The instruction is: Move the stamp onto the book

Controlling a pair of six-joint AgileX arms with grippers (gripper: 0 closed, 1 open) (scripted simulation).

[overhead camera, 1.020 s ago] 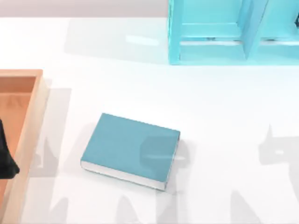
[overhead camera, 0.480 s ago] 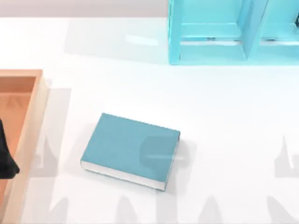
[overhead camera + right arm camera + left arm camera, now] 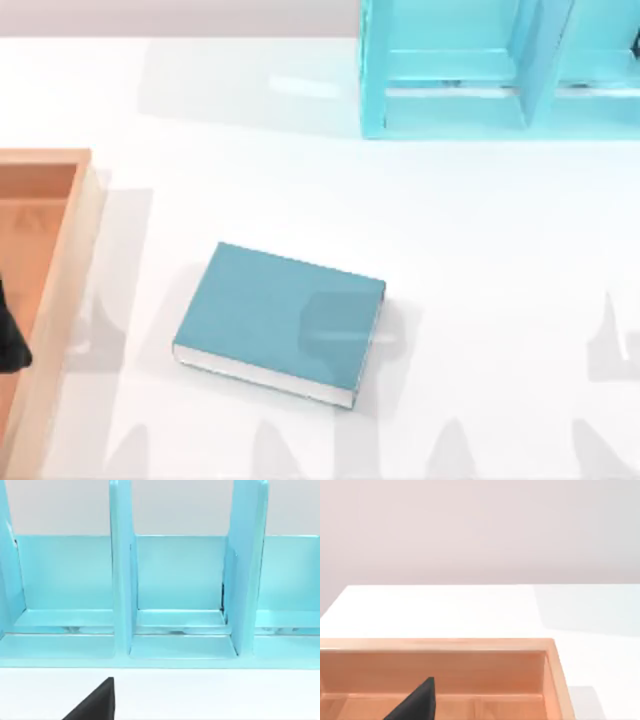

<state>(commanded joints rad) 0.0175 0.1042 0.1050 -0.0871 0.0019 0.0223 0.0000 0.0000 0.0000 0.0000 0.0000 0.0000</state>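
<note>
Your book [image 3: 278, 322] lies flat on the table [image 3: 480, 230], just right of the tray [image 3: 60, 270], well in front of the cyan shelf [image 3: 450, 70]. Left gripper [image 3: 8, 340] sits over the tray at the table's left edge; can't tell its finger state. Right wrist view faces the shelf compartments.

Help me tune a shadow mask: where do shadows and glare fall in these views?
Top view: grey arm-shaped shadows cross the table's lower part, one overlapping the book; a pale glare streak lies beside the shelf unit. Left wrist view: a faint shadow falls on the table beside the tray. Right wrist view: the shelf unit's floor shows glossy reflections.
</note>
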